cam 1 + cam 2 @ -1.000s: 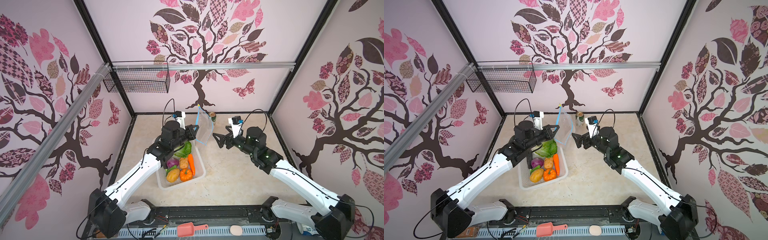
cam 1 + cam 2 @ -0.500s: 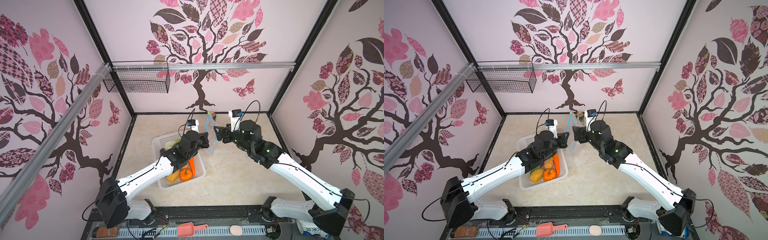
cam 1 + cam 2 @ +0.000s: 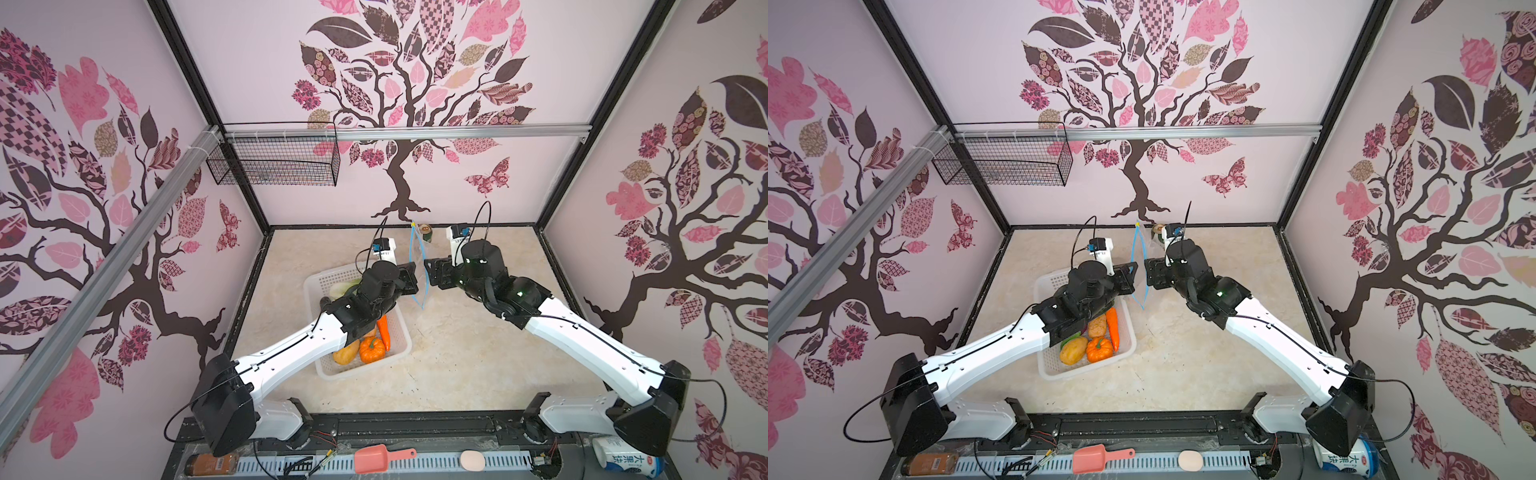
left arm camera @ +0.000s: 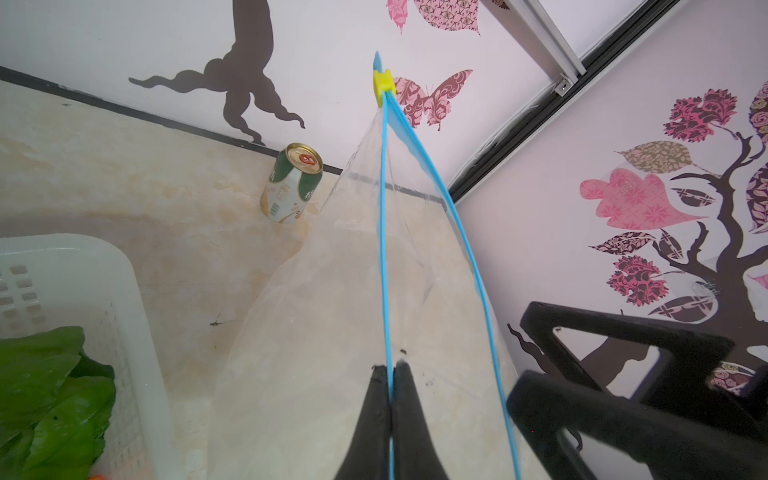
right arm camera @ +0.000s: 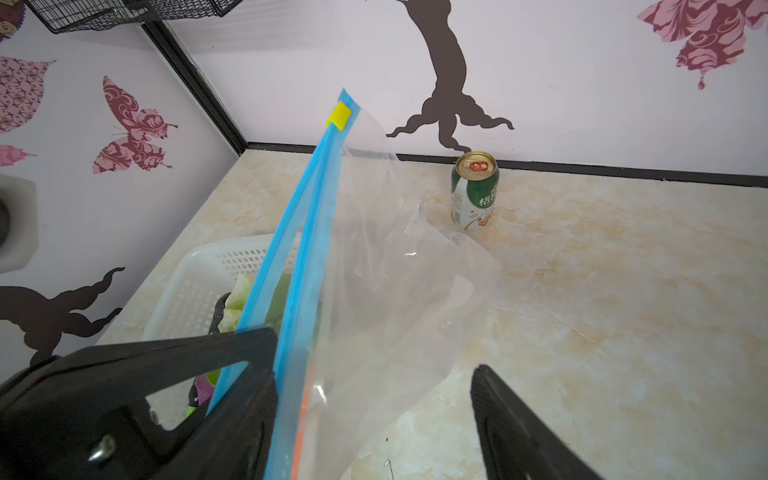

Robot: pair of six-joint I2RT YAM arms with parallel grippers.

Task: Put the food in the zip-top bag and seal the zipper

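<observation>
So the tabletop (image 3: 478, 353) is a beige marble-look surface. Sitting right on it there's a white perforated basket (image 3: 361, 371) left of the middle. A green-and-white drink can (image 3: 426, 232) stands upright back by the rear wall.

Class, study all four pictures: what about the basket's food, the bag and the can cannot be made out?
- The food in the white basket: the left arm covers much of it in both top views.
- Bottom of the zip-top bag: cut off by the picture edge in both wrist views; edge-on in top views.
- The drink can: partly behind the right arm's camera mount in a top view; lettering too small.
</observation>
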